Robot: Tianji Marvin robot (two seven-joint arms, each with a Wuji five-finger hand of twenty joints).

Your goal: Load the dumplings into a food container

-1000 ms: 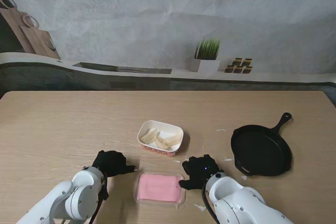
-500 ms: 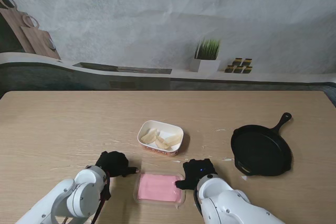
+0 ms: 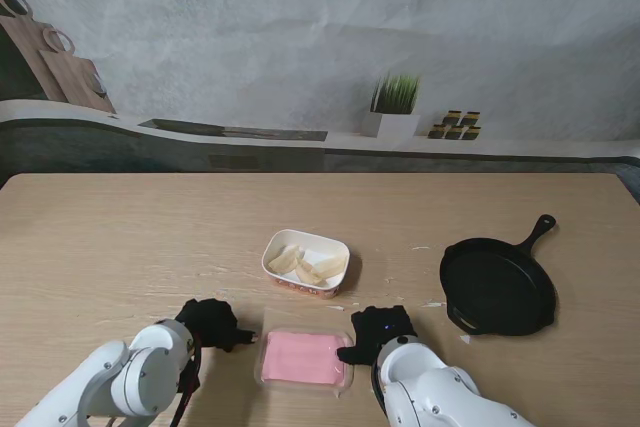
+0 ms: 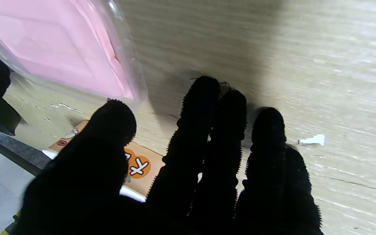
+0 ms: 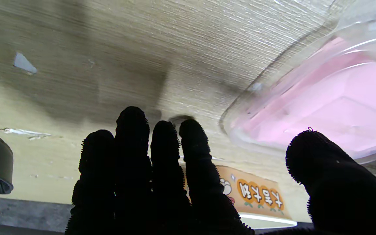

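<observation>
Dumplings in paper bowl, both hands flank lidded pink container

Dumplings [image 3: 305,265] sit in a white paper bowl [image 3: 306,262] with orange print, mid-table, slightly toward the near edge. Pale pieces, exact count hard to tell. Nearer to me than the bowl, close to the table's near edge, lies the pink container [image 3: 302,359] with a clear lid on top, flat on the wood table [image 3: 120,247].

Left hand [image 3: 210,324], black glove, rests just left of the container; fingers [image 4: 204,107] stretched out side by side on the table, thumb apart toward the container's edge, holding nothing. Right hand [image 3: 378,332] sits just right of the container, four fingers [image 5: 132,130] together, thumb spread by the clear rim; whether it touches the rim is unclear. Nothing gripped.

Black cast-iron skillet [image 3: 498,285] lies near the table's right edge, handle pointing toward the far right corner. Small white scraps [image 4: 312,140] dot the wood near both hands.
</observation>
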